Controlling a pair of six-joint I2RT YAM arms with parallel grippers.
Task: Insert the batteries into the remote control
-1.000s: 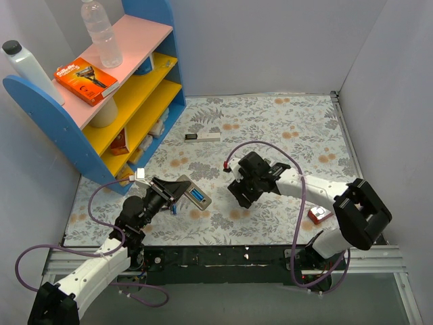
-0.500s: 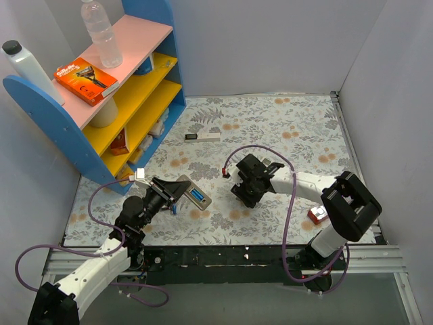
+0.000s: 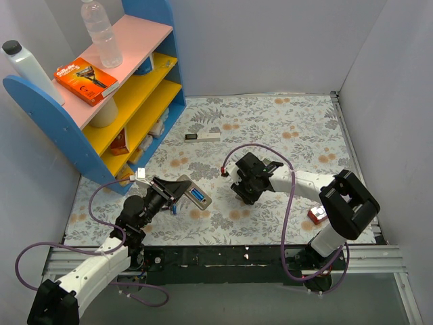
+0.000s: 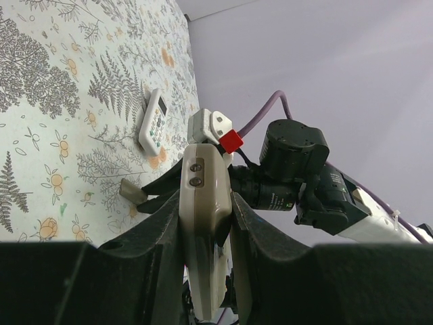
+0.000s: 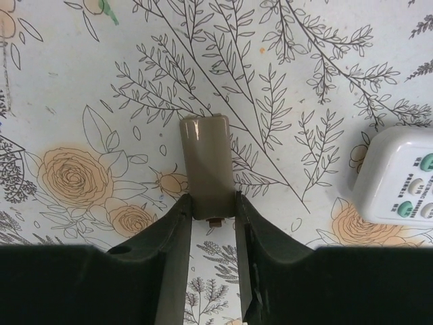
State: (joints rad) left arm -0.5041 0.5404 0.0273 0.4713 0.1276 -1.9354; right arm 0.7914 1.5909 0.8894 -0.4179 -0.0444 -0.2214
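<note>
The likeliest trouble is the battery cover [image 5: 205,157] shifting or dropping. The right jaws are closed narrowly on one short end only, so most of the taupe strip sticks out unsupported, low over the bench [image 3: 298,122]; whether it touches cannot be told. Any twist in that pinch would bring it skewed to the compartment, where it could jam. The remote control [image 3: 183,184] is up off the bench at about 8 o'clock in the overhead view. The left jaws clamp it across its thickness, tilted, with its open back facing up and the blue batteries [image 3: 197,196] seated in the bay. A tip, or a hard push from the cover, could spill them or slide the remote in the grip. The arms must meet closely, so fingers may clash. A small white remote [image 5: 399,179] lies just beside the cover at 3 o'clock in the right wrist view, near enough to be nudged. A white bar with a black end [image 3: 203,137] at 12 o'clock and the blue shelf unit [image 3: 61,122] at 10 o'clock lie well apart from the path.
</note>
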